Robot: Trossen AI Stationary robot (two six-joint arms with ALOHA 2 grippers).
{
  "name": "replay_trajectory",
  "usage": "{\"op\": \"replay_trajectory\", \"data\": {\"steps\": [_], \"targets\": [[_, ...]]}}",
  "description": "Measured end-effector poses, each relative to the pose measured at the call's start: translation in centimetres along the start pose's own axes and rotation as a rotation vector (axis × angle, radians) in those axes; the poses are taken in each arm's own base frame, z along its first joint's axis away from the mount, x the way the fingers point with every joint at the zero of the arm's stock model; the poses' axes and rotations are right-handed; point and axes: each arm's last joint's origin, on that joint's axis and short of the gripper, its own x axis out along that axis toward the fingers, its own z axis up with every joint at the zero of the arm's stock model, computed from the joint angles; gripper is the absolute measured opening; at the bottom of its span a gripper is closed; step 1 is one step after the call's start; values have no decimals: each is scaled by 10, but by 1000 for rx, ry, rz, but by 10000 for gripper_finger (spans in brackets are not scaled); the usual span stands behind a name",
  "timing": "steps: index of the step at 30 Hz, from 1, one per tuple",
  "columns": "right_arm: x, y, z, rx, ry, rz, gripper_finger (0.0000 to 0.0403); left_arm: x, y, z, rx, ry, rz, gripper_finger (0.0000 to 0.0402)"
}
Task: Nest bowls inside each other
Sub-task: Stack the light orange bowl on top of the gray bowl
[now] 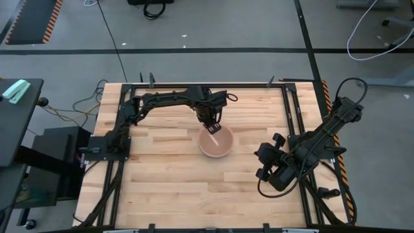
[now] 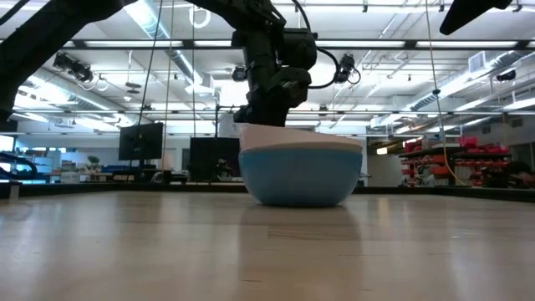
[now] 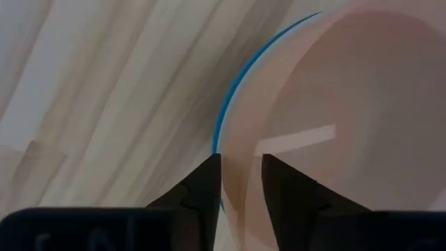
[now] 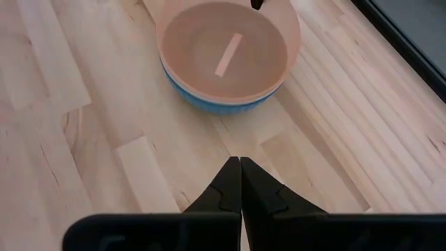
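Note:
The three bowls stand nested on the table as one stack (image 1: 216, 143). The salmon-pink bowl (image 4: 226, 52) is innermost, a pale rim (image 2: 301, 143) shows above the blue outer bowl (image 2: 301, 176), and the blue base rests on the wood. My left gripper (image 3: 241, 174) is over the stack's far-left rim (image 1: 211, 129), pointing down and open. One finger is outside the blue edge (image 3: 233, 94) and one is inside the pink bowl. My right gripper (image 4: 240, 171) is shut and hovers over bare wood near the table's right side (image 1: 265, 162). My left gripper straddles the stack's far-left rim (image 3: 226, 150) from above, with one finger (image 3: 202, 185) outside and the other (image 3: 286, 185) inside the pink bowl. I cannot tell whether either finger touches the rim. The stack sits upright on the table.
The wooden table (image 1: 162, 168) has a black metal frame (image 1: 294, 116) along its edges. Bare wood lies to the left of the stack and on its near side. The right arm (image 1: 317, 142) reaches in from the right edge. A pale strip (image 4: 228, 54) shows on the pink bowl's bottom.

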Motion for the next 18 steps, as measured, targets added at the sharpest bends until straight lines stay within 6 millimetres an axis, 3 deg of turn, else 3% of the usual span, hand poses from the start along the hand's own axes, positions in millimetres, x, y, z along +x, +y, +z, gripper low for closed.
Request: {"op": "replay_trajectory", "data": {"steps": [9, 18], "targets": [[0, -1, 0, -3, -2, -9, 4, -18, 0, -4, 11, -22, -7, 148], [0, -1, 0, -4, -3, -11, 4, -60, -4, -17, 17, -80, -16, 155]]}}
